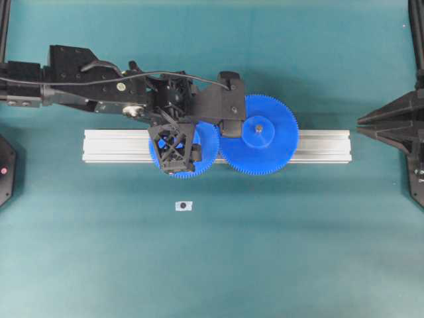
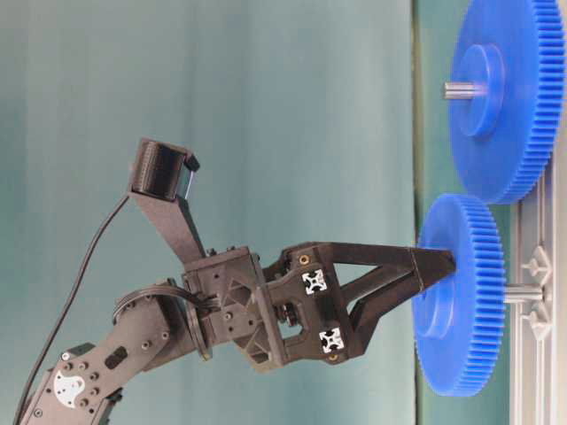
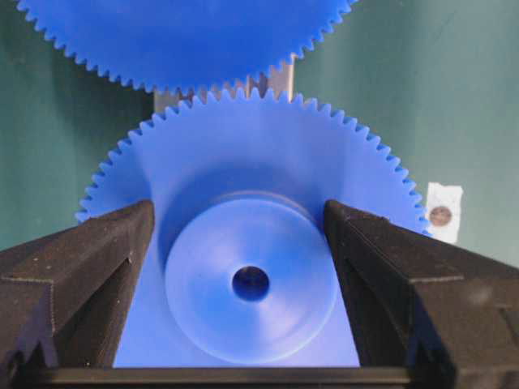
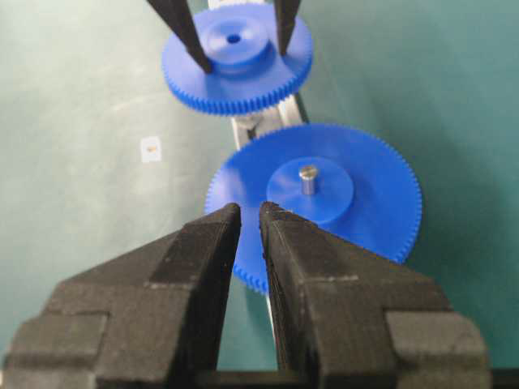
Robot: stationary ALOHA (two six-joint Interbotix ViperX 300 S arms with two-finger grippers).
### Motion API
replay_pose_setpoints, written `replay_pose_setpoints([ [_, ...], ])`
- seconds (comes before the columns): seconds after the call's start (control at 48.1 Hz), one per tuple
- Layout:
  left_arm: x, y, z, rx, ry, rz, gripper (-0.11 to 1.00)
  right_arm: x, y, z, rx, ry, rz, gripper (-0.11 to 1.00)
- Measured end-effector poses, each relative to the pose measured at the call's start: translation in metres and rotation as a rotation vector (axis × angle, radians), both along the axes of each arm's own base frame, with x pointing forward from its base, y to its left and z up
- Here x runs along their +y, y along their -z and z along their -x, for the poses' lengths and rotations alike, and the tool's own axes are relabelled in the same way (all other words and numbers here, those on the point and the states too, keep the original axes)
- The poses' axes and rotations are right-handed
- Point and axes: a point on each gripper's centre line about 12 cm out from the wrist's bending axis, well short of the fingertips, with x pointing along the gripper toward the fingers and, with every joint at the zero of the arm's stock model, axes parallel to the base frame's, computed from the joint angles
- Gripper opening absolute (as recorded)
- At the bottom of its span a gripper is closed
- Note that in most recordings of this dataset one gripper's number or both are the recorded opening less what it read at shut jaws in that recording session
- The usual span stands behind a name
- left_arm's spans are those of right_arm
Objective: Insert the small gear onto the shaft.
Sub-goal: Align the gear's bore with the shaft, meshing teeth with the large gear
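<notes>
The small gear (image 1: pixel 209 142) lies flat over the ribbed bar, its teeth above those of the larger blue gear (image 1: pixel 265 149). From table level the small gear (image 2: pixel 461 301) sits raised on the shaft (image 2: pixel 523 292), a thin grey pin running from it to the bar. My left gripper (image 3: pixel 239 209) hangs straight over it, open, one finger on each side of the round hub (image 3: pixel 251 243) with a slim gap showing. The hub's centre hole looks dark. My right gripper (image 4: pixel 250 209) is shut on nothing, far right (image 1: pixel 363 121), facing the gears.
The long silver aluminium bar (image 1: pixel 318 146) runs left to right under both gears. The larger gear carries its own metal pin (image 4: pixel 307 174). A small white tag with a dark dot (image 1: pixel 183 206) lies on the teal mat in front of the bar.
</notes>
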Motion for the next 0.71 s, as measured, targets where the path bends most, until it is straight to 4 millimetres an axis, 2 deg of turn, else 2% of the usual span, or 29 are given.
replay_pose_setpoints([
  [0.229, -0.003, -0.001, 0.0, -0.001, 0.009, -0.001, 0.82, 0.0, 0.0, 0.0, 0.0, 0.0, -0.001, 0.27],
  [0.354, -0.01, -0.008, -0.001, -0.018, 0.026, -0.003, 0.82, 0.0, 0.0, 0.0, -0.002, 0.001, -0.001, 0.27],
  [0.645, -0.015, -0.056, 0.015, -0.075, 0.031, -0.008, 0.82, 0.0, 0.0, 0.0, -0.002, 0.001, -0.001, 0.27],
  [0.707, -0.015, -0.059, 0.021, -0.079, 0.029, -0.008, 0.82, 0.0, 0.0, 0.0, 0.0, 0.001, -0.003, 0.27],
])
